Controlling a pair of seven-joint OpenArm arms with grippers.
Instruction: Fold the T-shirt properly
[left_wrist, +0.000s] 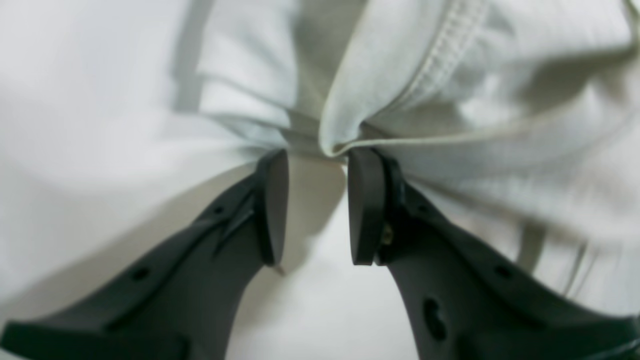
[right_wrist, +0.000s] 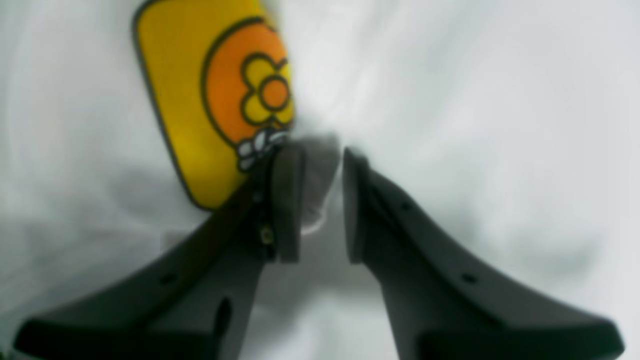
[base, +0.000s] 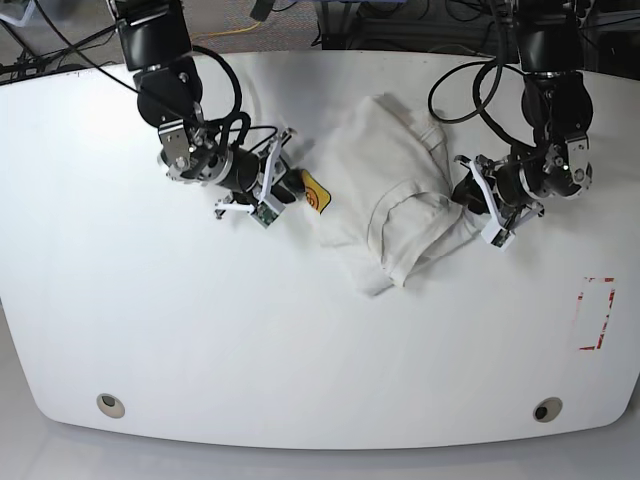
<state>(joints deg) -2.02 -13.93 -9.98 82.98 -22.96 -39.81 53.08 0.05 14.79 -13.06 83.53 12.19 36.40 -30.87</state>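
Observation:
The off-white T-shirt lies crumpled in the middle of the white table. Its yellow-orange graphic peeks out at its left edge. My right gripper is at that edge. In the right wrist view the right gripper pinches a lump of cloth beside the graphic. My left gripper is at the shirt's right edge. In the left wrist view the left gripper holds a folded hem at its tips, and the folds run together there. The lettering is hidden.
A red-outlined rectangle is marked near the table's right edge. Two round fittings sit near the front edge. Cables hang behind both arms at the back.

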